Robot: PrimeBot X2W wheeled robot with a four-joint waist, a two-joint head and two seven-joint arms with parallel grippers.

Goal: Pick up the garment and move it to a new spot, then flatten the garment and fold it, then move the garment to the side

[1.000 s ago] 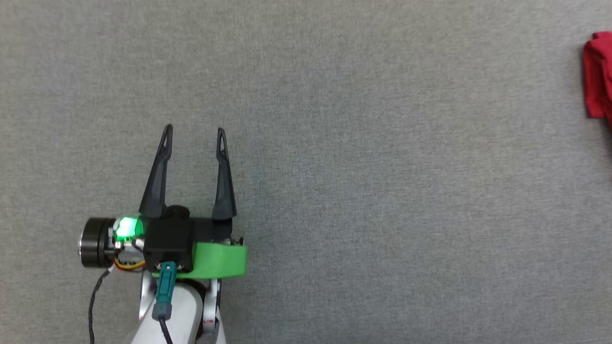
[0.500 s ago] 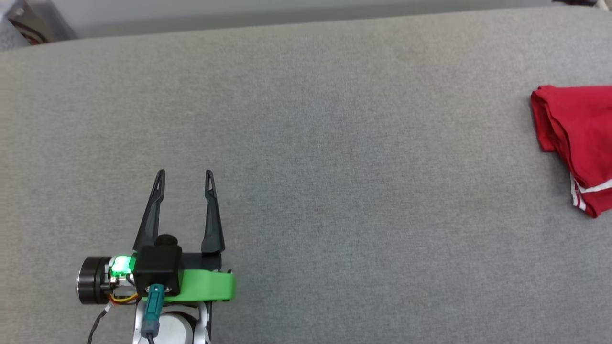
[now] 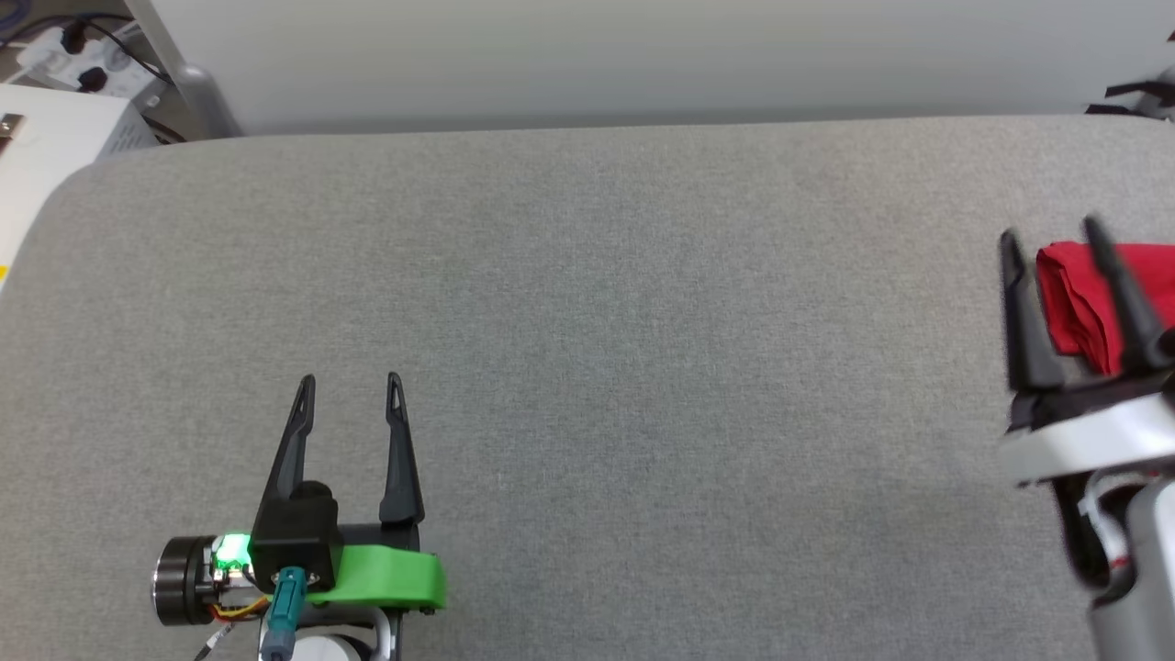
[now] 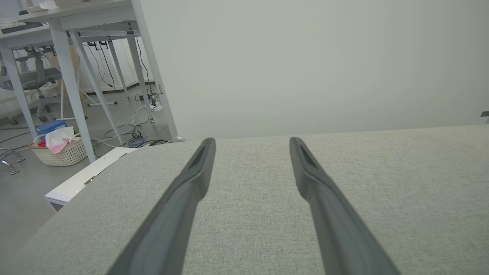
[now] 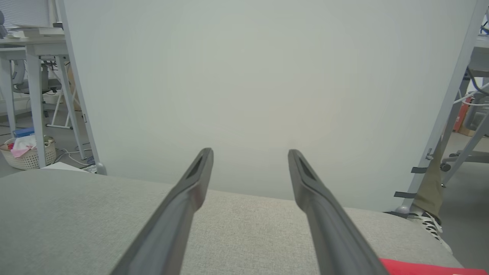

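The garment (image 3: pixel 1074 308) lies folded and red at the far right of the grey padded table (image 3: pixel 587 303), running off the head view's right edge. My right gripper (image 3: pixel 1051 234) hovers in front of it, open, fingers blurred, one finger crossing the red cloth. In the right wrist view the open right gripper (image 5: pixel 250 152) holds nothing, and a strip of the garment (image 5: pixel 420 267) shows at the bottom right. My left gripper (image 3: pixel 349 381) stands open over bare table at the lower left, far from the cloth. Its fingers (image 4: pixel 198 160) are empty in the left wrist view.
A pale partition wall (image 3: pixel 587 55) runs behind the table's far edge. White desks (image 4: pixel 76 23), cables and a basket (image 4: pixel 61 151) with cloth stand on the floor to the left. A person's shoe (image 5: pixel 431 223) and trouser leg show beyond the table's right corner.
The head camera tilted up, bringing the table's far edge and wall into view. My right gripper has come into the head view at the right, in front of the garment.
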